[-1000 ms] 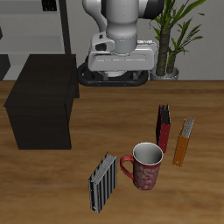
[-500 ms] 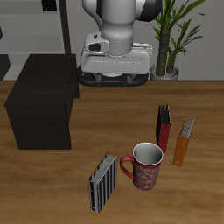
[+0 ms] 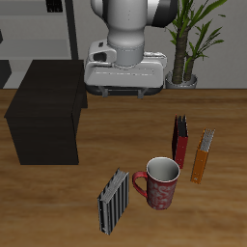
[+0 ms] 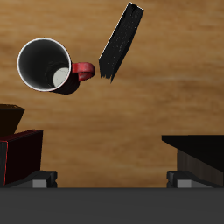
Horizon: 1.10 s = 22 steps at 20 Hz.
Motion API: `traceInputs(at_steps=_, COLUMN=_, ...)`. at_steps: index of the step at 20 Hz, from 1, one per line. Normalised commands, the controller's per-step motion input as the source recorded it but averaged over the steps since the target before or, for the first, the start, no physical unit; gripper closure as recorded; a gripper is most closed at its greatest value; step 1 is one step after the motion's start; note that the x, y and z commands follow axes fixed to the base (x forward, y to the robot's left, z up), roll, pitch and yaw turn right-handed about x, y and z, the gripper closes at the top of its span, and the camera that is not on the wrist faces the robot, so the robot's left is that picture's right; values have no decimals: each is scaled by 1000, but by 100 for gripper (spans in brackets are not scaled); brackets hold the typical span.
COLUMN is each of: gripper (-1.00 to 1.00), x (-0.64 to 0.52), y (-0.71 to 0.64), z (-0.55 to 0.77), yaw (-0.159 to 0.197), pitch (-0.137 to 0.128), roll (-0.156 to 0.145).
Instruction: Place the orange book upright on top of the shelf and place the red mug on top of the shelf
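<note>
Near the counter's [image 3: 116, 135] front edge, the red mug [image 3: 160, 183] is seen upright, the orange book [image 3: 202, 157] just beside it, shelf [image 3: 45, 111] well apart; end effector [image 3: 123, 90] spread wide, empty.

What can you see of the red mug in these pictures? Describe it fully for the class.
The red mug is dark red with a faint pale pattern on its wall, a grey-white rim and a pale inside that looks empty. It stands upright on the wooden table, mouth up, its red handle pointing toward the grey striped book beside it, with a small gap between them. The wrist view looks straight down into its mouth. Nothing holds or touches it except the table.
</note>
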Motion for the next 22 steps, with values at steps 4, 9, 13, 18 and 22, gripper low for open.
traceInputs(at_steps=4, gripper=-100, x=199, y=330, z=-10, yaw=-51, pitch=9, roll=-24)
traceInputs(at_steps=9, gripper=-100, x=-21, y=582, z=-106, yaw=-48, pitch=-6, roll=16)
traceInputs(at_steps=13, gripper=-100, x=-78, y=848, z=-139, yaw=-2, pitch=-30, roll=62)
traceInputs(at_steps=18, gripper=-100, x=-28, y=537, z=-153, yaw=-45, pitch=-9, roll=25)
traceInputs(at_steps=22, gripper=-100, x=-30, y=402, z=-97, yaw=-4, pitch=-30, roll=34)
